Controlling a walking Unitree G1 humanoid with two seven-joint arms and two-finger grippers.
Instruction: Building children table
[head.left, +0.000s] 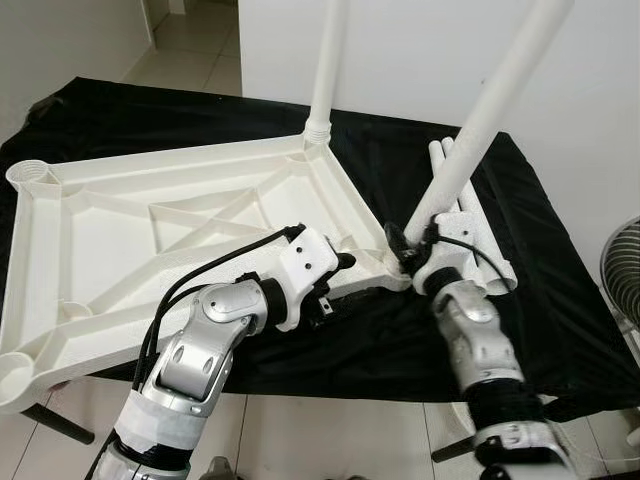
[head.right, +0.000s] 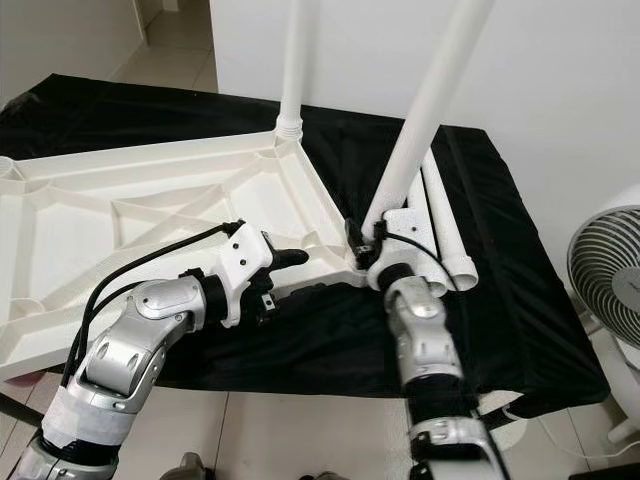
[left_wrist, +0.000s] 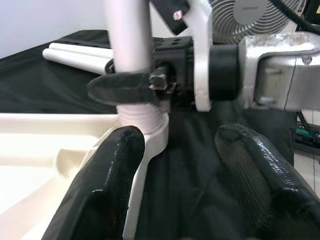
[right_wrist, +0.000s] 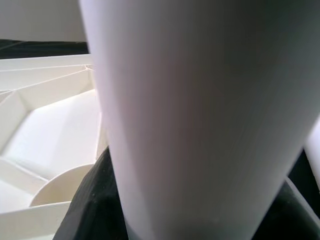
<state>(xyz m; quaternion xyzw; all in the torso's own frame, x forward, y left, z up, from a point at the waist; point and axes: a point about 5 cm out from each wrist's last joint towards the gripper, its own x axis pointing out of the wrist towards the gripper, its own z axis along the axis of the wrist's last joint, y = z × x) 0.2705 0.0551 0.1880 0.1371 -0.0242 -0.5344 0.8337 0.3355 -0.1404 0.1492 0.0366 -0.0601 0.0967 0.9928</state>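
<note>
Tabletop (head.left: 150, 240): white, upside down on the black-covered desk (head.left: 560, 300), overhanging its near edge.
Right end effector (head.left: 408, 250): clamped on a leg (head.left: 480, 130) tilted in the near-right corner socket.
Left end effector (left_wrist: 185, 165): fingers apart, beside that corner.
Second leg (head.left: 327, 70): upright in far corner.
Spare legs (head.right: 445, 230): lying towards the desk's right edge.

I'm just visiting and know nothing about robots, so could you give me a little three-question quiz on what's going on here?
1. True or false: one leg already stands upright in a corner of the upturned tabletop.
2. Which gripper holds the tilted leg? A. left B. right
3. Fill in: spare legs lie on the ____ cloth.

Key: 1 true. 2 B, the right gripper grips it at the near corner; the left gripper rests open beside it. 3 black.
</note>
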